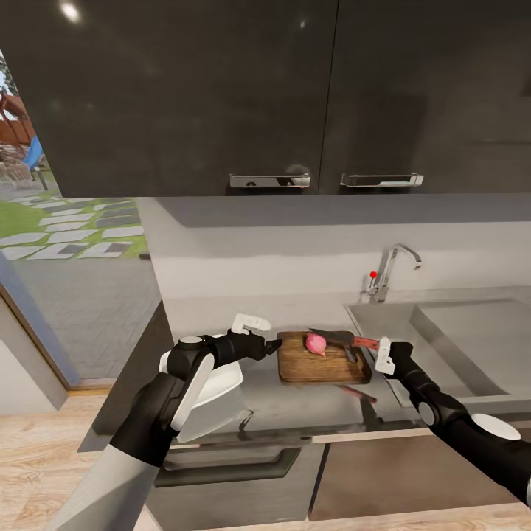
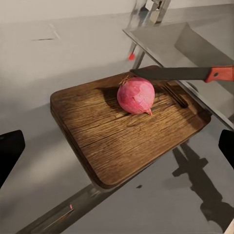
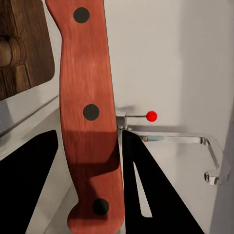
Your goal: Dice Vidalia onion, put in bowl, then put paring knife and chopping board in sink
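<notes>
Head view: the chopping board (image 1: 323,360) lies on the counter (image 1: 295,402), just left of the sink (image 1: 457,339). The onion (image 1: 316,344) rests whole on the board. The right pincer (image 1: 382,352) is clamped on the red handle of the paring knife (image 1: 343,338), whose blade extends above the board beside the onion. The left pincer (image 1: 271,344) sits at the board's left edge, beyond the white bowl (image 1: 214,398).

Left wrist view: fingertips (image 2: 10,153) spread wide apart, holding nothing.

Right wrist view: three dark rivets in the knife handle, the tap (image 3: 195,146) and its red knob (image 3: 151,116).
</notes>
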You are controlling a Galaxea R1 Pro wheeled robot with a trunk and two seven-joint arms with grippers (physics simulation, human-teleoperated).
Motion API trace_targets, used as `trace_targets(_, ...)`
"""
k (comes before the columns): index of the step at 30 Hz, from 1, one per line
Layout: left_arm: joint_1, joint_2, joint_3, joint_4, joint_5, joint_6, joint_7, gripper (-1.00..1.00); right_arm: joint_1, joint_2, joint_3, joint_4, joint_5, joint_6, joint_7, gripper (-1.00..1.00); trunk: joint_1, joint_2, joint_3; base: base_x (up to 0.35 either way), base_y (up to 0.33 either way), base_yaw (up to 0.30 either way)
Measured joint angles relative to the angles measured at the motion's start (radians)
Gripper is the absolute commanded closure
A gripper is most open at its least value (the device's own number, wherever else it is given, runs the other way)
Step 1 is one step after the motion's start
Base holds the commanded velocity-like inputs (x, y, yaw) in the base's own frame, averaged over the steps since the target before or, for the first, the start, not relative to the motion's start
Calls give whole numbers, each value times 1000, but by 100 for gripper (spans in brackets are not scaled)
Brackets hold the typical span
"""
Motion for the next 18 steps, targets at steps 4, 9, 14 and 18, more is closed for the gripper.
trace_targets(4,0,0,0,0,0,0,0,-100,0,11,1,0,0,0,0,100,0,0,0,0,0,0)
trace_targets(9,0,0,-1,0,0,0,0,-100,0,24,1,0,1,0,1,100,0,0,0,0,0,0)
trace_targets(14,0,0,0,0,0,0,0,-100,0,29,1,0,1,0,1,100,0,0,0,0,0,0)
trace_targets(18,0,0,0,0,0,0,0,-100,0,30,1,0,1,0,1,100,0,0,0,0,0,0)
